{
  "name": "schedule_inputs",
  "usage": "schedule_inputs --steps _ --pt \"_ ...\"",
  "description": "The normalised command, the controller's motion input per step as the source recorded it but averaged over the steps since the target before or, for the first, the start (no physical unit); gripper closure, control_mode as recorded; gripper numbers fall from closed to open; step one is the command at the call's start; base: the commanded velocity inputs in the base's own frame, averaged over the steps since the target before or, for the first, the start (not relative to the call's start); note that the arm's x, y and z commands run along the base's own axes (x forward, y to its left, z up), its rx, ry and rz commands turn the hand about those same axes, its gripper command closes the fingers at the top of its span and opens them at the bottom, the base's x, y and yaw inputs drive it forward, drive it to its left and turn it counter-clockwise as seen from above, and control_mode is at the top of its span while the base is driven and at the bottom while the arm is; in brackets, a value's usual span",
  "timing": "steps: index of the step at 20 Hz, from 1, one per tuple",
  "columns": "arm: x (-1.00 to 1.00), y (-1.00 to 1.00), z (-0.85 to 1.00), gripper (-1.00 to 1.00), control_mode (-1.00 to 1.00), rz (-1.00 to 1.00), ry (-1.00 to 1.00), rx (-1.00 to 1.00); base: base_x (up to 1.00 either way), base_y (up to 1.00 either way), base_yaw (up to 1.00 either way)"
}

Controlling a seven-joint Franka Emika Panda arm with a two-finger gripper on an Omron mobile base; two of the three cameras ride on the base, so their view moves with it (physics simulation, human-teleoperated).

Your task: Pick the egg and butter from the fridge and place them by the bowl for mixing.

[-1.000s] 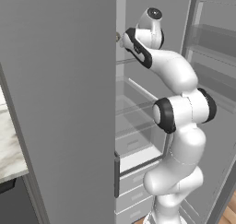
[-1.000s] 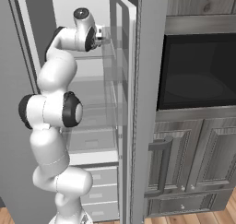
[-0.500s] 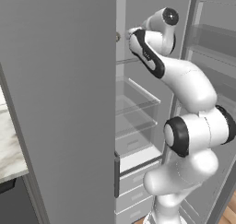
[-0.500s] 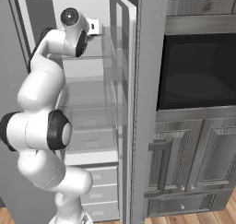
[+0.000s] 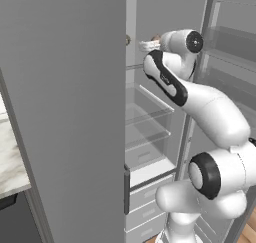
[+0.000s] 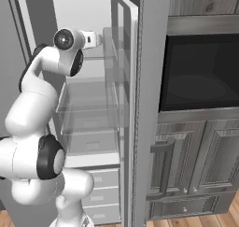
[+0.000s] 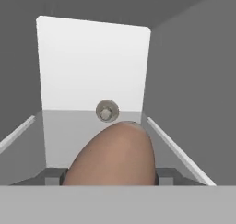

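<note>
**Operator:** Reddish-brown and smooth, the egg (image 7: 113, 155) sits large at the bottom of the hand view, between the two dark fingertips (image 7: 51, 176). Is it secured?

**Technician:** It appears so. The gripper (image 7: 110, 178) is clenched on the egg, one dark pad showing at each flank. Contact cannot be confirmed, since the shell hides the inner faces. In the left base view the egg (image 5: 156, 38) shows as a small brown spot at the front of the hand, high inside the fridge (image 5: 165, 112).

**Operator:** What surrounds it?

**Technician:** Beyond the egg lies the light grey back wall (image 7: 92, 61), carrying a round grey knob (image 7: 107, 111) with a pale centre. That knob is not the target. Shelf edges run along both sides. In the right base view the hand (image 6: 91, 38) is level with the upper shelf, just inside the clear door bins (image 6: 116, 72).

**Operator:** How should the step be done?

**Technician:** Judged from this pose, the step is extraction. The arm should draw the egg straight back along the gripper axis, clear of the shelf edges and door bins, before turning. Grip force should not rise; a curved shell may slip or crack. Neither the butter nor the bowl can be located from here.
</note>
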Motion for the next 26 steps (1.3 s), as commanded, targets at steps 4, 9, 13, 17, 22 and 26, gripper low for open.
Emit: schedule_inputs --steps 4,9,13,17,22,26 --pt "-1.0 -0.23 0.17 1.0 -1.0 0.09 -0.24 0.03 0.0 0.0 0.0" --pt "-1.0 -0.35 0.03 1.0 -1.0 0.09 -0.16 0.01 0.0 0.0 0.0" --pt "-1.0 -0.37 -0.01 1.0 -1.0 0.08 -0.02 0.0 0.0 0.0 0.0" --pt "-1.0 -0.02 -0.07 1.0 -1.0 0.13 0.12 -0.11 0.0 0.0 0.0" --pt "-1.0 0.4 -0.11 1.0 -1.0 0.17 0.37 -0.25 0.0 0.0 0.0" --pt "-0.89 0.34 -0.29 1.0 -1.0 0.21 0.43 -0.25 0.0 0.0 0.0"
